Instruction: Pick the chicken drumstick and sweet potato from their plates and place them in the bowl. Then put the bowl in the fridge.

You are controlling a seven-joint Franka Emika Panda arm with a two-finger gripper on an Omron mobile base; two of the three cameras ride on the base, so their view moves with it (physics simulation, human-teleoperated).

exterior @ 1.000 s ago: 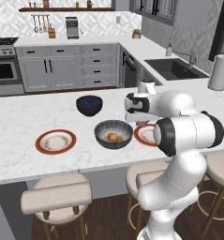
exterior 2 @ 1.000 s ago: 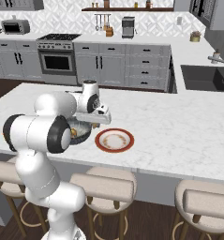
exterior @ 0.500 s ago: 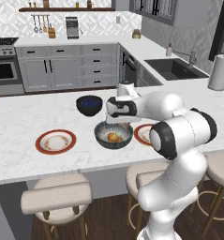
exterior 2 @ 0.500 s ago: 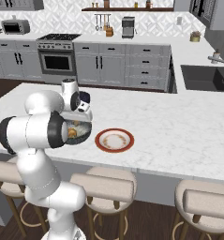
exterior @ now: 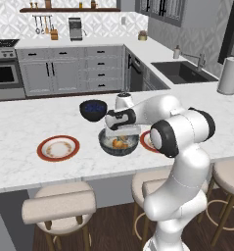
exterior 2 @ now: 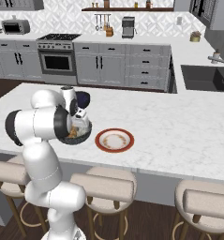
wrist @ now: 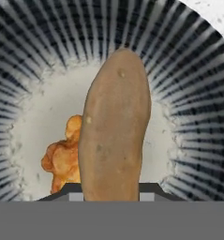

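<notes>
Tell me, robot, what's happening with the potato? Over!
Gripper shut on sweet potato, right above the bowl. Chicken drumstick already lying inside. Nothing in the way of the drop.

End effector (exterior: 120, 134) hovers low over the bowl (exterior: 118, 145) on counter (exterior: 25, 166)

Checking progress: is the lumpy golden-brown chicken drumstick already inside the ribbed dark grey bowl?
Yes, the drumstick lies on the bowl's pale floor.

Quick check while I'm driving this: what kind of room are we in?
A home kitchen, rendered in simulation. A marble island counter with bar stools sits in front, a stove stands along the back wall, and a sink with faucet is set in the side counter.
</notes>
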